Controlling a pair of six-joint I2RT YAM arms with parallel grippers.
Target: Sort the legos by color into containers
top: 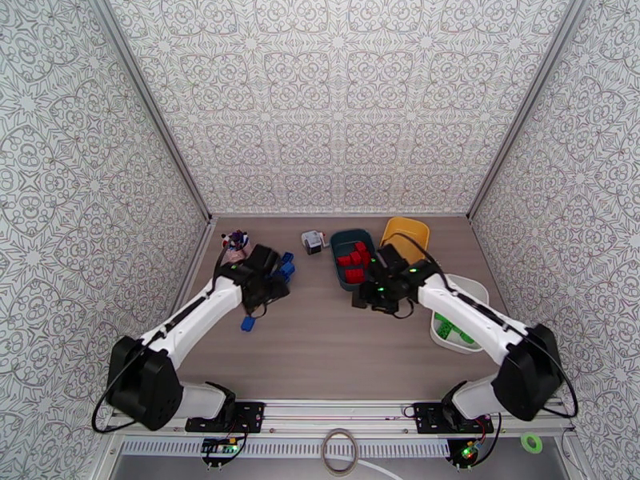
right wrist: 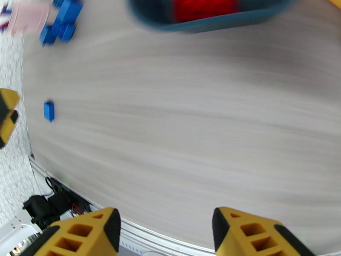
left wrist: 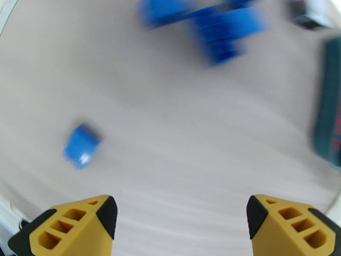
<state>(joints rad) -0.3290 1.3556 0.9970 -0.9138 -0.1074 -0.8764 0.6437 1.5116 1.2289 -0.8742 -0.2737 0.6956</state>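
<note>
From above, the teal tub point(top: 342, 238) sits at the back of the table point(top: 336, 354) and has red legos point(top: 354, 258) in it. The yellow tub point(top: 408, 226) is just beside it on the right. The white tub point(top: 478, 286) is near the right edge, with green legos point(top: 453, 330) inside. A heap of blue legos point(top: 285, 267) lies on the bare table at the left, near a pink cup point(top: 236, 246). One lone blue lego point(top: 248, 323) lies apart from the heap, nearer the front. A small grey-white cube point(top: 314, 242) stands between the cup and the teal tub. The left arm point(top: 200, 310) reaches from its base toward the blue heap, and its black head is right next to the heap. The right arm point(top: 472, 310) leans across the white tub, and its head is by the near end of the teal tub.

The left wrist picture is blurry. The left claw point(left wrist: 179, 220) is wide open, with its two yellow fingers point(left wrist: 76, 225) far apart. It holds nothing. The lone blue lego point(left wrist: 82, 146) lies ahead on the left. The blue heap point(left wrist: 217, 26) is farther off, and the teal tub point(left wrist: 329, 120) is at the right.

From the right wrist, the right claw point(right wrist: 166, 229) hangs over bare table with its jaws apart, and it holds nothing too. The teal tub point(right wrist: 213, 24) with the red legos point(right wrist: 204, 7) is at the top. The blue heap point(right wrist: 62, 20) and the lone blue lego point(right wrist: 49, 111) are on the left.
</note>
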